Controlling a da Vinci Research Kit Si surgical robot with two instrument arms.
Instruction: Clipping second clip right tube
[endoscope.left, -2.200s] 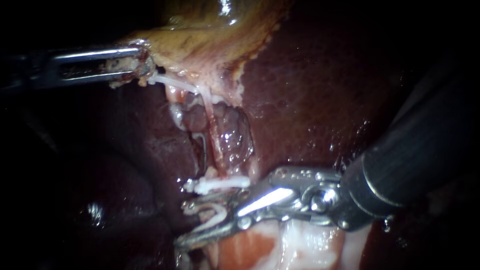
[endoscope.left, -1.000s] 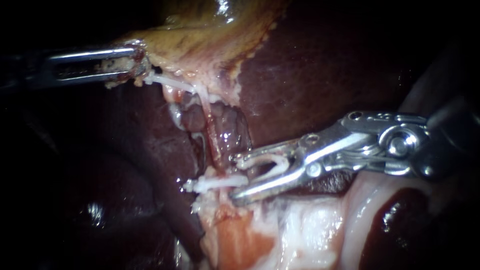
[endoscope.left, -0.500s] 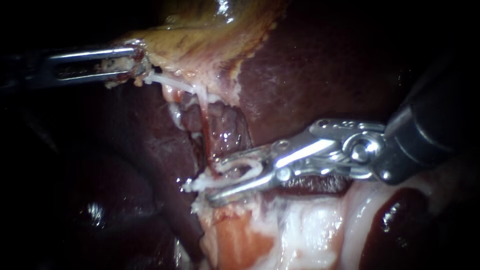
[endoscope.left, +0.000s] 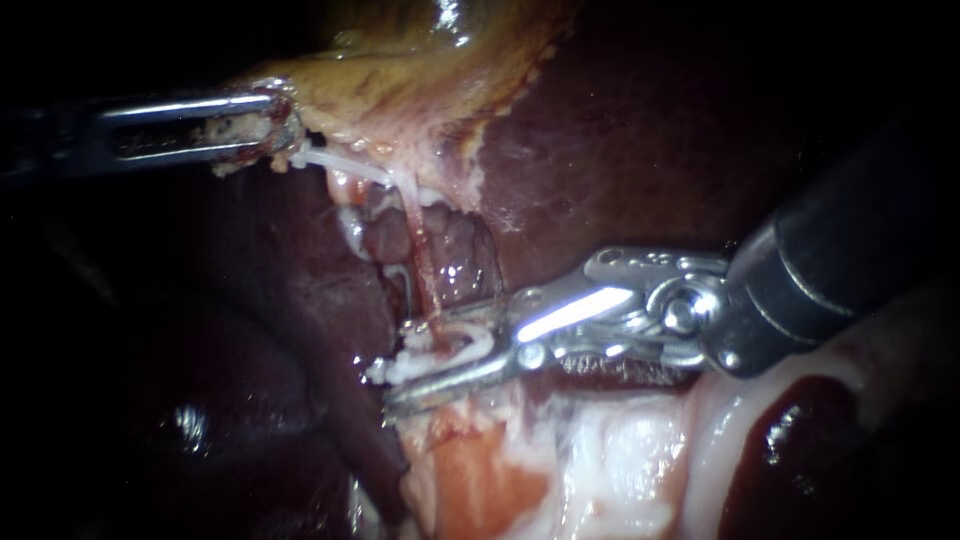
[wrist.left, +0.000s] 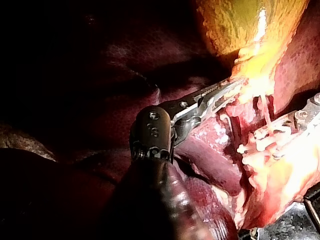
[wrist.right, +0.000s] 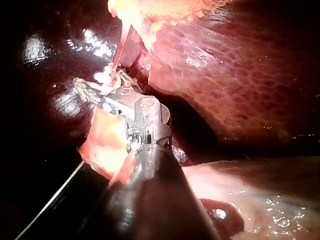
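Now: loaded and astride

Slender silver right instrument (endoscope.left: 405, 372) grips an open white clip (endoscope.left: 470, 342) between narrowly parted jaws, straddling the thin reddish right tube (endoscope.left: 428, 290) just above a closed white clip (endoscope.left: 378, 372). Silver left instrument (endoscope.left: 272, 125) has its jaws clamped on the yellow-tan gallbladder (endoscope.left: 400, 70), beside dark red liver (endoscope.left: 620, 150).

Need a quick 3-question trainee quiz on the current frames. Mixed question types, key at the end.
1. True or false: the left instrument has its jaws shut on the edge of the gallbladder.
2. What does the right instrument carry between its jaws? A) a white clip B) a needle C) nothing
3. Fill in: the right instrument's jaws straddle a thin ___ running down from the gallbladder.
Key: 1 true; 2 A; 3 tube
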